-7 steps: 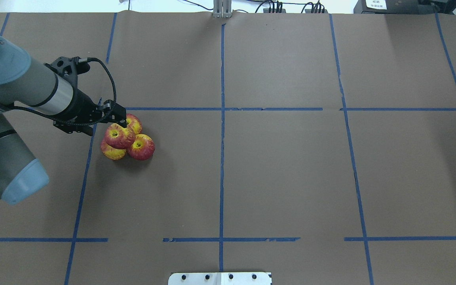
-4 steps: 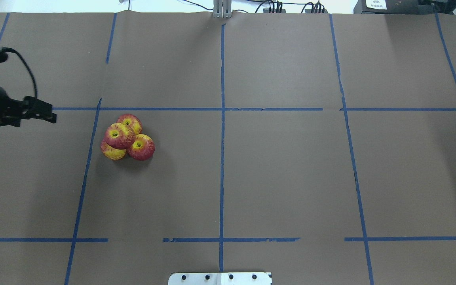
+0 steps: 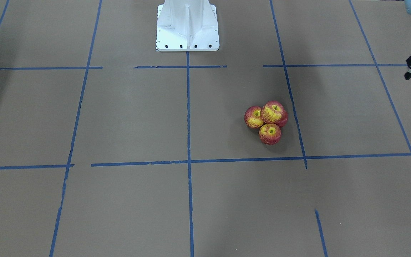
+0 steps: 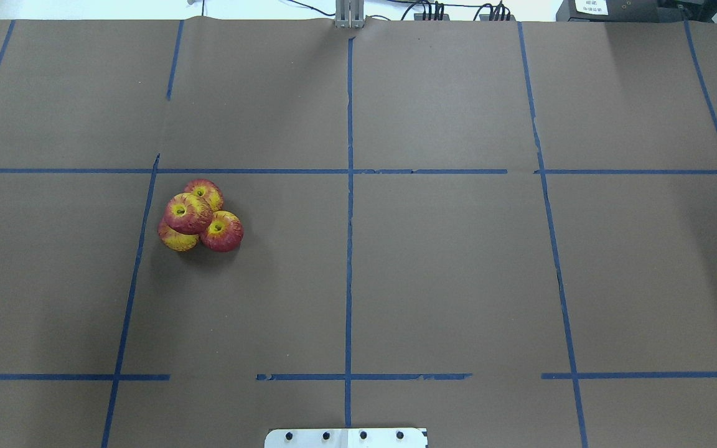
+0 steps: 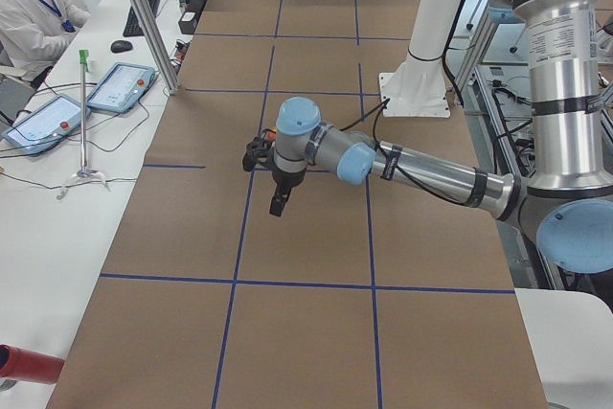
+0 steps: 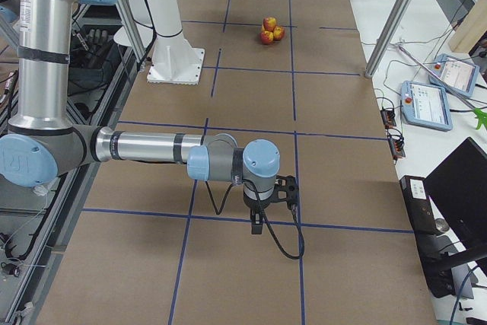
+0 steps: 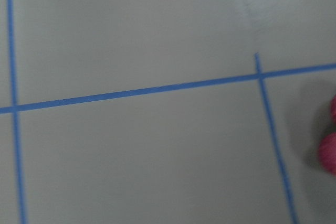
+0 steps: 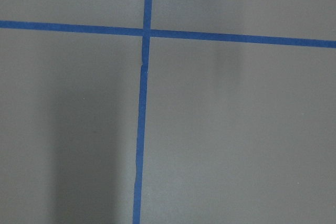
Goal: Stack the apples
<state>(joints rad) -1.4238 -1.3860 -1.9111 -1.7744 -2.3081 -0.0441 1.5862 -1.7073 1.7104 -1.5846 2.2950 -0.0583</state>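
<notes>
**Left arm drawn clear, apple pile left standing**

The apples (image 4: pixel 200 215) were noted left of centre in the overhead view, in the cell just under the horizontal blue tape line (image 4: pixel 259 171). Three were seen touching on the brown paper (image 4: pixel 458 280). The top apple (image 4: pixel 188 213) was seated on them, dimple up. Against the views from a second before, no shift in the pile was recorded.

The left gripper (image 3: pixel 410 71), which had been right against the pile a second earlier, was gone from the overhead view. It was found at the upper right edge of the front view and in the left view, well apart from the fruit. It was wide open. No apple was seen in it, and all four were counted in the pile.

The right gripper (image 6: pixel 257 224) was seen only from the right side, high over the paper and far from the apples. It was wide open.

The stack was judged finished, with the release done and the pile holding unaided.
</notes>
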